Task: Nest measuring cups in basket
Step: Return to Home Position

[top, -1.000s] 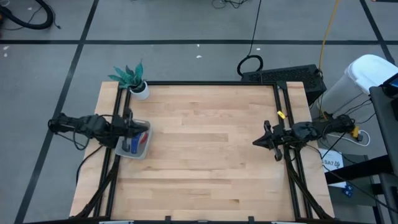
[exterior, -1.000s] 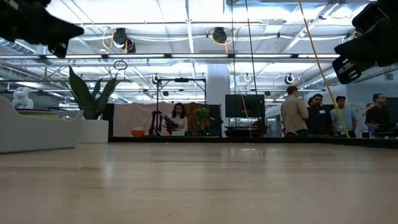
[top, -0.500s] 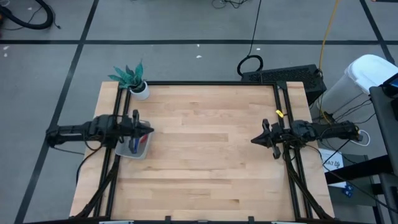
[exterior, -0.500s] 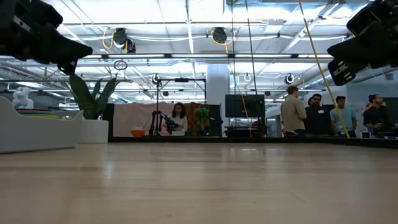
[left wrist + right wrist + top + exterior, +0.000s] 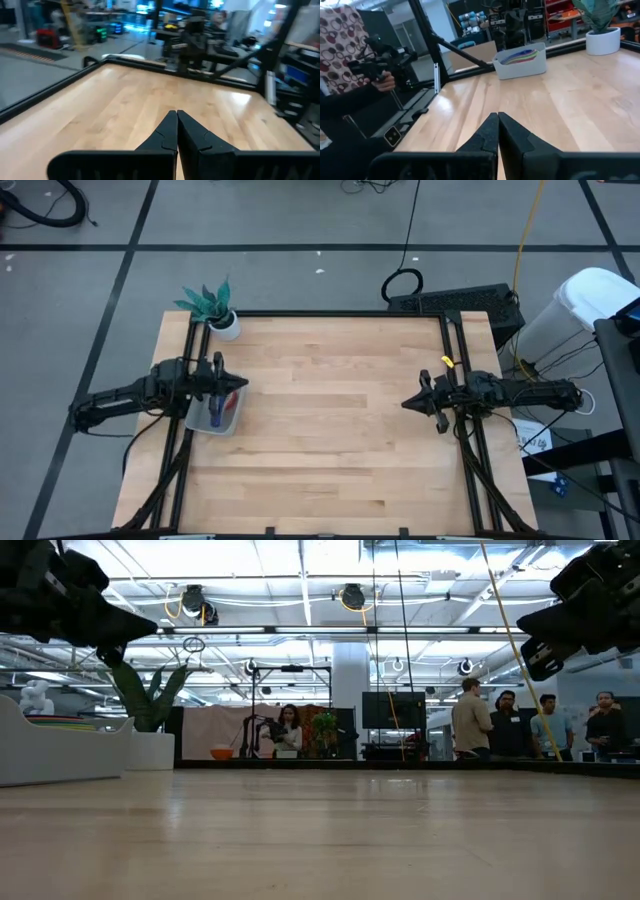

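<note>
My left gripper (image 5: 236, 383) clenched, empty, above basket (image 5: 228, 427) at table's 9 o'clock; arm had dipped slightly. Right gripper (image 5: 408, 402) clenched, 3 o'clock. Measuring cups (image 5: 216, 411) nested in basket; task looked done.

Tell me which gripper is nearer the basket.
Left. The left gripper hangs above the basket at the left edge of the table; the right gripper is far across the table, near its right edge.
</note>
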